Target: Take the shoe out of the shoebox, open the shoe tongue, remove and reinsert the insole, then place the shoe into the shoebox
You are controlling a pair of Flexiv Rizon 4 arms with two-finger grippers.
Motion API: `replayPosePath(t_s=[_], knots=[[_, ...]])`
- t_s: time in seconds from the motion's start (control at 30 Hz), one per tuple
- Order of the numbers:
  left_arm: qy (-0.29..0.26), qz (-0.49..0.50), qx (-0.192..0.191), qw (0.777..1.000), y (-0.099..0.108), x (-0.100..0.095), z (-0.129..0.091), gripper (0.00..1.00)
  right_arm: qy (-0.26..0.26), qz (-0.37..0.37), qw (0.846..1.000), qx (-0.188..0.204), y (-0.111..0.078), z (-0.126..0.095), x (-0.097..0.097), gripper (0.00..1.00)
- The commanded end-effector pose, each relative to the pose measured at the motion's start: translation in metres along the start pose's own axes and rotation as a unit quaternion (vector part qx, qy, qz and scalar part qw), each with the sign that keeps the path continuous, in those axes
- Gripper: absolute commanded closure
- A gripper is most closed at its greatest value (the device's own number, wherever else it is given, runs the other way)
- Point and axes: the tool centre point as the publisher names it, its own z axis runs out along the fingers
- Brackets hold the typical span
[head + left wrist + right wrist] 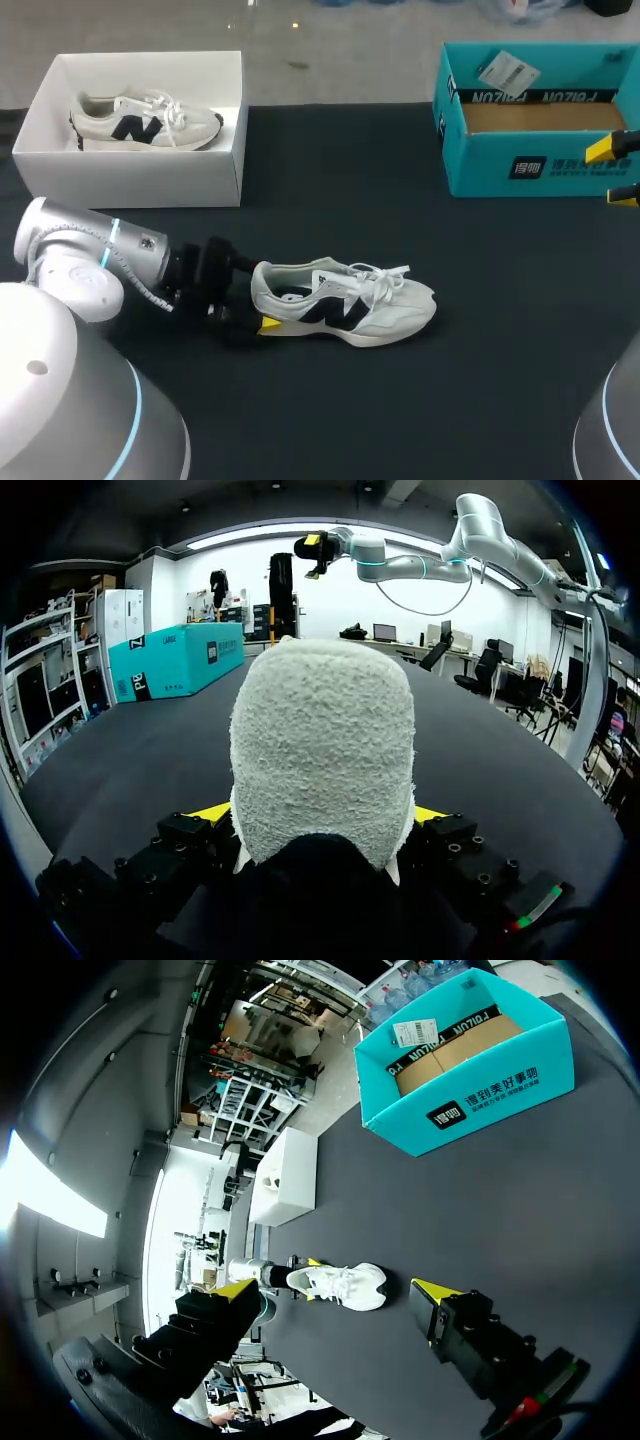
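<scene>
The left gripper (262,308) is clamping the white sneaker (352,302) by its heel from 2 sides; it should be pinning the sole flat for the empty, wide-open right gripper (335,1295) hovering beyond the toe.

Soft, even light from overhead falls on the dark worktop (330,410), which reads flat and dull. The shoe (395,312) casts only a faint shadow under its sole. The shoebox (150,178) is bright yet keeps its detail. From the right wrist, a patch beyond the worktop burns out white; the left wrist faces a glowing ceiling strip.
</scene>
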Motion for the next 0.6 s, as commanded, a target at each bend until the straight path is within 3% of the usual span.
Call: replayPosePath(t_s=[0.03,0.23,0.27,0.37,0.6], knots=[[0.000,-0.003,-0.002,1.000,0.0034,0.0041,0.0086,0.00,-0.002,0.001,1.000,0.000,-0.0005,0.0006,0.0003,0.00],[-0.007,-0.015,0.002,1.000,0.0079,0.0096,0.0142,0.03,-0.002,0.001,1.000,0.000,-0.0005,0.0006,0.0003,0.00],[-0.008,-0.015,0.002,1.000,0.0080,0.0097,0.0145,0.33,-0.002,0.001,1.000,0.000,-0.0005,0.0006,0.0003,0.00],[-0.010,-0.015,0.005,1.000,0.0077,0.0096,0.0150,1.00,-0.002,0.001,1.000,0.000,-0.0005,0.0006,0.0003,0.00],[-0.025,-0.007,0.008,1.000,0.0005,0.0097,0.0081,1.00,-0.002,0.001,1.000,0.000,-0.0005,0.0006,0.0003,0.00]])
